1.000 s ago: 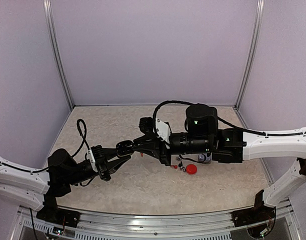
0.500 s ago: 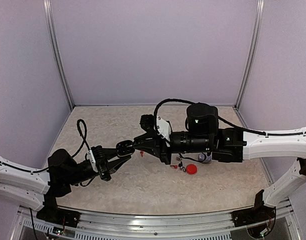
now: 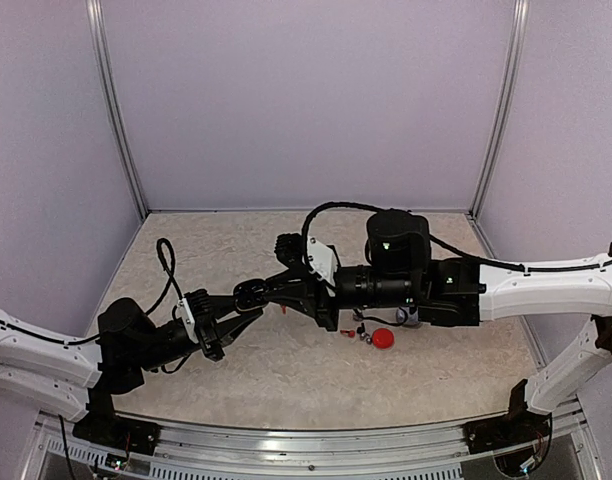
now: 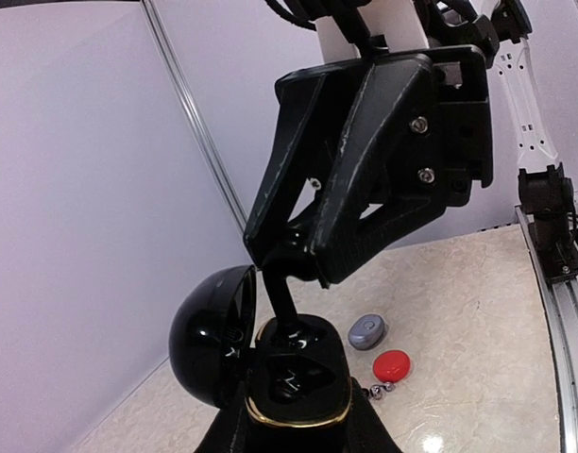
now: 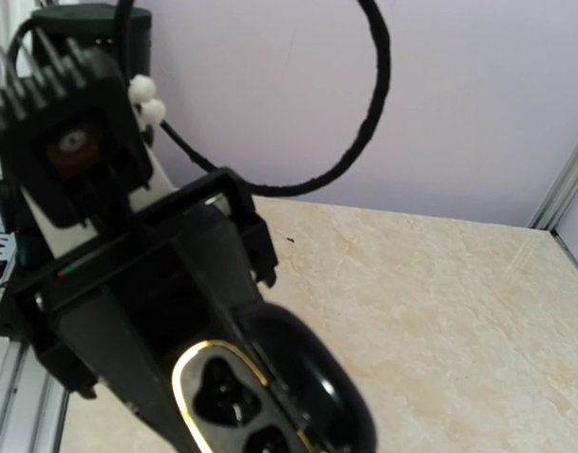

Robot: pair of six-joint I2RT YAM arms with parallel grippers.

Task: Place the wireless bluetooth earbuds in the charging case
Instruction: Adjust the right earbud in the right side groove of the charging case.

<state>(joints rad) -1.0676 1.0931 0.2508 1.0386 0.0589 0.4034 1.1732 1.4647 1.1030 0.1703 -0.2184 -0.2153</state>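
L claw (image 3: 246, 303) grips open blk case (image 4: 298, 382); R claw (image 4: 287, 262) pinched on blk bud (image 4: 281, 304), its tip in the case.

Each arm is built of smooth white plastic link shells (image 3: 551, 283) joined by matt black drum-shaped joint housings (image 3: 396, 250). A small green indicator light (image 3: 383, 241) glows on the right arm's black section. A thin black cable (image 3: 331, 207) arcs over the right wrist, and a second black cable loop (image 3: 164, 262) rises from the left forearm. The right wrist carries a white angular bracket (image 3: 324, 262).

The right hand (image 4: 291, 257) is black, with long wedge-shaped fingers (image 4: 365, 160) scuffed pale along the edges and two silver screw heads (image 4: 418, 123) in one side. The left hand (image 3: 246, 303) is black too. Behind it sits a black finned block (image 5: 67, 104) beside two white round knobs (image 5: 145, 99).
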